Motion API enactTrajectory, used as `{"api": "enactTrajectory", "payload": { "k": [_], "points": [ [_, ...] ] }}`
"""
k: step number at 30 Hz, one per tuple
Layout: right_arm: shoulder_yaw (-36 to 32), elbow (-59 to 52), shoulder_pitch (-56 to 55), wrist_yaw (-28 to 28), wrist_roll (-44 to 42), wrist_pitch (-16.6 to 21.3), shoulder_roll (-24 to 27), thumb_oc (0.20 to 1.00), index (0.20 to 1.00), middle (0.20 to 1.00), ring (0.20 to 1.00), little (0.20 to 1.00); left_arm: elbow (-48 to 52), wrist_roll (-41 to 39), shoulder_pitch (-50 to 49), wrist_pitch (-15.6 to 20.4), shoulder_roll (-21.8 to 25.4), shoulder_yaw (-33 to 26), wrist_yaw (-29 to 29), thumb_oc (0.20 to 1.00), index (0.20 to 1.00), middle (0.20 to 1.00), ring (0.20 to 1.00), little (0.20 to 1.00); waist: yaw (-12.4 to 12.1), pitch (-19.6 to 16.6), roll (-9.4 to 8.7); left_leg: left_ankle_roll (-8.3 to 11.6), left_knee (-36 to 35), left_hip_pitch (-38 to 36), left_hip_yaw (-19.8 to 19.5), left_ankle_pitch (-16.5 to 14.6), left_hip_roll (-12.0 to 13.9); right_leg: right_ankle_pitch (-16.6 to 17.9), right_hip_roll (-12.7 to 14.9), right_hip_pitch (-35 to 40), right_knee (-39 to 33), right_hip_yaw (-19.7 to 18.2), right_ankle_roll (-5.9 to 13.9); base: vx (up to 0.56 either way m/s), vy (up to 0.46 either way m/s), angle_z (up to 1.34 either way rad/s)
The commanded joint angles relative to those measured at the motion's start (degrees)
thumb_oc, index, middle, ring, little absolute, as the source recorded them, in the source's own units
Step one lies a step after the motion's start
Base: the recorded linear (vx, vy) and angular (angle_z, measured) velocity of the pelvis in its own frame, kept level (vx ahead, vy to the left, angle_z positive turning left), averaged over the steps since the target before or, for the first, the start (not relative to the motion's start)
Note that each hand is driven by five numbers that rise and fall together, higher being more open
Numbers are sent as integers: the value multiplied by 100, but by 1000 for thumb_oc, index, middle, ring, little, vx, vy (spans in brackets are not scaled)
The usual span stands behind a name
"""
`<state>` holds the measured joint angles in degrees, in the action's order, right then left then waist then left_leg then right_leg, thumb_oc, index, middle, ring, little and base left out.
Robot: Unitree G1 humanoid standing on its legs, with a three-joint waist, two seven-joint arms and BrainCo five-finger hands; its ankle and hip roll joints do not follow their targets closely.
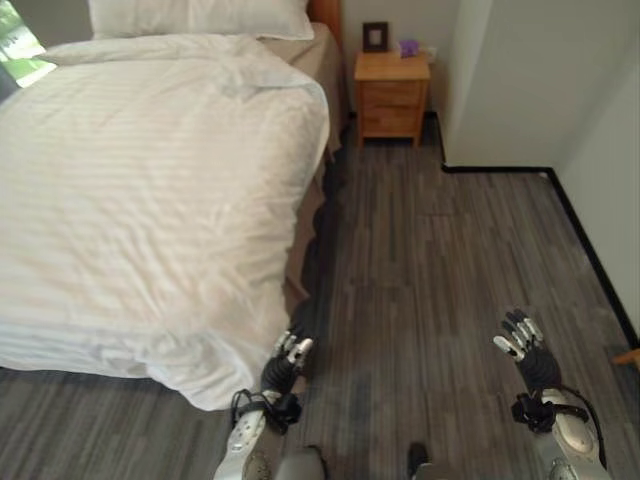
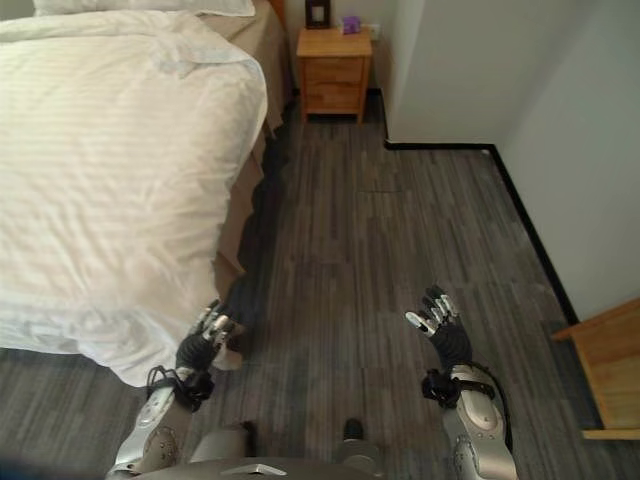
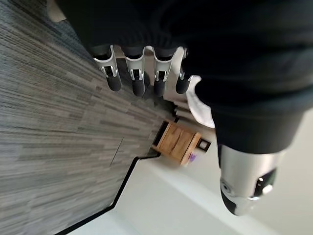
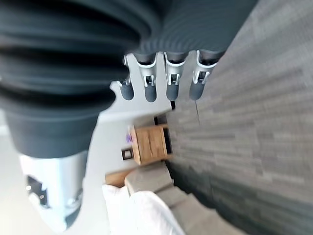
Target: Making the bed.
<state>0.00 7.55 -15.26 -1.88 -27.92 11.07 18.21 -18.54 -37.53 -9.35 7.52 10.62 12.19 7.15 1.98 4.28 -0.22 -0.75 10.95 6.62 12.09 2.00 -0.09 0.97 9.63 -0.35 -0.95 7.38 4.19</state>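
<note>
The grey plank floor [image 1: 430,260] runs bare from the near edge to the far wall, an open lane between the bed [image 1: 150,190] on the left and the white wall [image 1: 520,80] on the right; the right hand [image 1: 522,340] hangs over it with fingers spread, nothing beside it. The left hand [image 1: 288,358] sits just beside the near right corner of the white duvet [image 1: 215,370], which droops low and blocks the way leftward; at the far end a wooden nightstand [image 1: 392,95] closes the gap by the bed, and a wooden piece [image 2: 610,370] juts in at the near right.
</note>
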Motion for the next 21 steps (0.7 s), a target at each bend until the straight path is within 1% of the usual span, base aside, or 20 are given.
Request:
{"api": "enactTrajectory", "payload": {
  "k": [1, 4, 12, 13, 14, 16, 17, 18, 21],
  "points": [
    [67, -302, 426, -31, -251, 167, -190, 1000, 1000, 1000, 1000, 1000, 540, 122, 277, 207, 488, -139, 27, 1000, 1000, 1000, 1000, 1000, 30, -18, -191, 145, -1014, -402, -707, -62, 60, 74, -385, 179, -173, -108, 200, 35, 29, 78],
    [262, -272, 342, -165, -420, 33, -280, 1000, 1000, 1000, 1000, 1000, 582, 165, 249, 199, 526, -203, -59, 1000, 1000, 1000, 1000, 1000, 2, -102, -152, 128, -1178, -570, -754, -33, 39, 108, -395, 275, -234, -86, 205, 10, 40, 23],
    [300, -365, 318, -264, -437, -35, -266, 1000, 1000, 1000, 1000, 1000, 481, 209, 184, 184, 562, -385, -105, 1000, 1000, 1000, 1000, 1000, -53, -131, -140, 112, -1160, -658, -808, -51, 29, 33, -375, 324, -95, -65, 191, 1, 15, -2],
    [-415, 137, 8, 5, -1291, -290, -240, 1000, 1000, 1000, 1000, 1000, 580, 1056, 12, 166, 373, -1461, -1092, 1000, 1000, 1000, 1000, 1000, -110, 162, -102, 413, -1166, -653, -931, -64, 469, -19, -352, 116, 115, 251, 75, -8, 56, 0],
    [-414, 135, 8, 8, -1288, -292, -240, 1000, 1000, 1000, 1000, 1000, 578, 1058, 12, 167, 370, -1461, -1095, 1000, 1000, 1000, 1000, 1000, -106, 166, -100, 412, -1189, -670, -933, -54, 467, -20, -351, 124, 114, 254, 77, -17, 135, 0],
    [-471, 92, 89, 108, -1273, -282, -246, 1000, 1000, 1000, 1000, 1000, 685, 1074, 82, 138, 423, -1445, -1211, 1000, 1000, 1000, 1000, 1000, -46, 97, -44, 359, -1235, -719, -899, -58, 384, -7, -294, 148, 135, 235, 114, -4, 164, 10],
    [-501, 93, 160, 132, -1212, -263, -296, 1000, 1000, 1000, 1000, 1000, 762, 1219, 68, 91, 455, -1460, -1277, 1000, 1000, 1000, 1000, 1000, -36, 57, -14, 316, -1257, -745, -881, -78, 338, -17, -251, 177, 124, 232, 143, 26, 199, 12],
    [-412, 199, 239, 115, -1013, -294, -268, 1000, 1000, 1000, 1000, 1000, 844, 1368, 47, 86, 565, -1508, -1286, 1000, 1000, 1000, 1000, 1000, -63, 24, -14, 266, -1271, -793, -850, -104, 291, -15, -205, 220, 133, 216, 167, 26, 159, 3],
    [-264, 175, 368, 92, -753, -339, -188, 1000, 1000, 1000, 1000, 1000, 867, 1378, 63, 105, 631, -1608, -1320, 1000, 1000, 1000, 1000, 1000, -104, 20, -37, 213, -1287, -839, -822, -146, 244, -11, -146, 217, 169, 184, 204, 12, 102, -1]
  ]
}}
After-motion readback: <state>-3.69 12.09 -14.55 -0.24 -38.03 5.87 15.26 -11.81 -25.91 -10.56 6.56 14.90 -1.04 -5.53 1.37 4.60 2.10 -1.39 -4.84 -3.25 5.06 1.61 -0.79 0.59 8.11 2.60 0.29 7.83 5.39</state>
